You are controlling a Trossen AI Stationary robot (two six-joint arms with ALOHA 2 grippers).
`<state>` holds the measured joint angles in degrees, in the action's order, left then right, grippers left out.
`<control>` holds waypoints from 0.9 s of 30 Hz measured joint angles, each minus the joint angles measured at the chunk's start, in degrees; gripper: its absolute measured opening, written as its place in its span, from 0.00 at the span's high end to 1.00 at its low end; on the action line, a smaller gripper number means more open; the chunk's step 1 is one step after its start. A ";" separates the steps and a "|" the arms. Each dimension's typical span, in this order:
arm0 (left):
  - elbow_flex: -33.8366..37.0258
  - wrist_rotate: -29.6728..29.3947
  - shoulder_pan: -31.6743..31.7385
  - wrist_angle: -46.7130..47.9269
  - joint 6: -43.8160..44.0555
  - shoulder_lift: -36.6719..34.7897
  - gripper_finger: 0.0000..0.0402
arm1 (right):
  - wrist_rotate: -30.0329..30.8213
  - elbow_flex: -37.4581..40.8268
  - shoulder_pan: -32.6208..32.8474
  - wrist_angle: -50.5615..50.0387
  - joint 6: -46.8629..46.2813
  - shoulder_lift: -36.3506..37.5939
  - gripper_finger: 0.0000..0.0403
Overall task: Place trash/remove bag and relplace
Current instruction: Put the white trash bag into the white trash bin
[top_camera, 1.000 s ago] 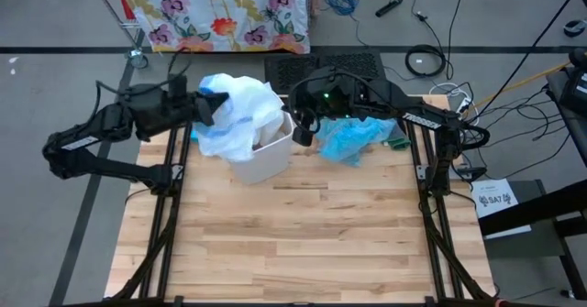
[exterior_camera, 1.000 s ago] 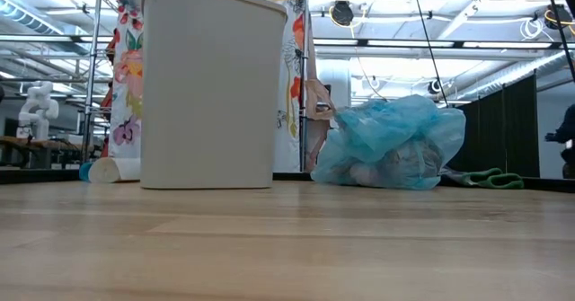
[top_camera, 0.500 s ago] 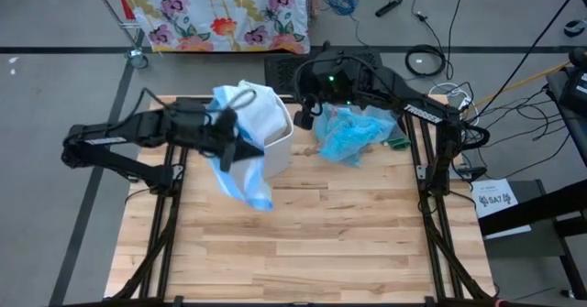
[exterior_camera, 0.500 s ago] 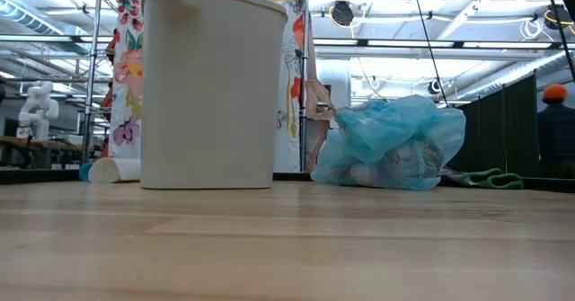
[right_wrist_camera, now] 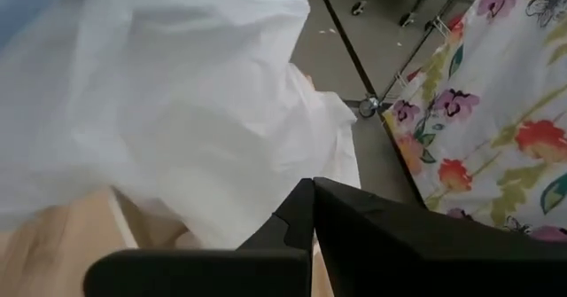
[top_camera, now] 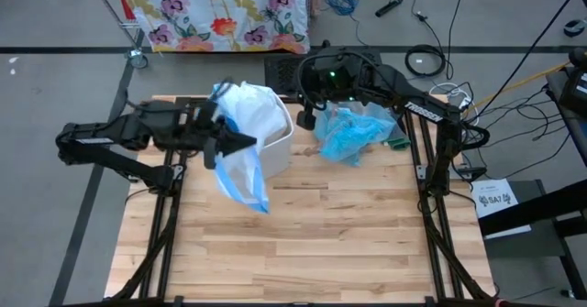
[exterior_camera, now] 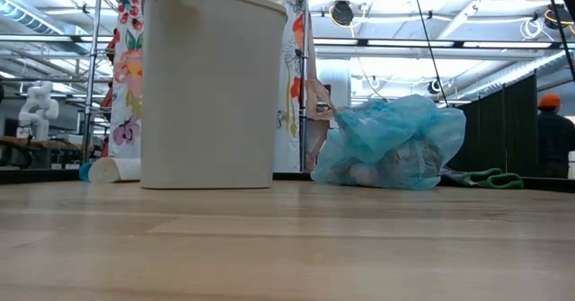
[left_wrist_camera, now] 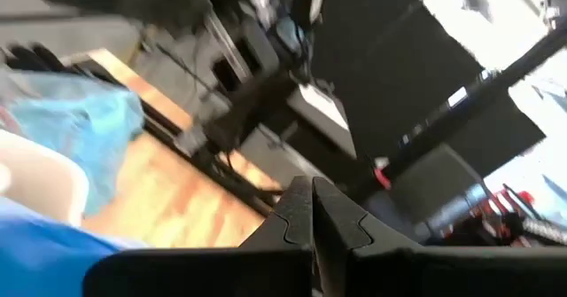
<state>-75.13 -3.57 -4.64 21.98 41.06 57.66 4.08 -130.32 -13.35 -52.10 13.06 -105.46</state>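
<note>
A white bin (top_camera: 278,146) stands at the table's far middle. The white bag with a blue hem (top_camera: 253,113) lies bunched over the bin's top, and one part (top_camera: 243,180) hangs in the air at the bin's near left. My left gripper (top_camera: 249,143) is shut on it there. My right gripper (top_camera: 307,118) is shut at the bin's right rim, with white plastic (right_wrist_camera: 177,93) just ahead of it. The light-blue bag (top_camera: 353,135) sits on the table right of the bin, and crumpled trash (exterior_camera: 386,171) shows through it. My left gripper holds the white bag near its blue hem (top_camera: 237,160), fingers level and coming from the table's left. The gripper itself hides the exact spot. The bag hangs slack below the fingers, clear of the table, and its other part rests on the bin. My right gripper stands against the white bag; I cannot tell whether it touches it.
A blue-and-white roll (exterior_camera: 112,169) lies behind the bin's left side, and a green thing (top_camera: 397,144) beside the light-blue bag. The table's near half (top_camera: 303,243) is bare wood. A flowered cloth (top_camera: 220,9) hangs beyond the far edge.
My left gripper has swung from the bin's far left toward the near edge and the right, turning to point across the bin. It has drawn part of the white bag off the heap, so that part now hangs at the bin's near left. My right gripper has gone slightly toward the far edge.
</note>
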 joint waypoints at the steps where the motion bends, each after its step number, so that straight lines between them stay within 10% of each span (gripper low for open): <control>1: 0.00 -1.34 -0.04 0.07 0.02 -0.60 1.00 | -0.12 0.00 0.24 -0.26 0.04 0.11 1.00; 13: -0.02 -15.80 0.00 11.86 -0.86 -5.85 1.00 | -3.36 0.00 4.06 1.29 -1.37 0.88 1.00; 27: -5.54 -30.07 0.00 19.56 -24.22 -7.47 1.00 | -2.30 0.00 4.07 0.41 -11.77 0.88 1.00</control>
<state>-80.67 -33.64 -4.64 41.54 16.84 50.18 1.78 -130.32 -9.28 -51.69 1.29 -104.57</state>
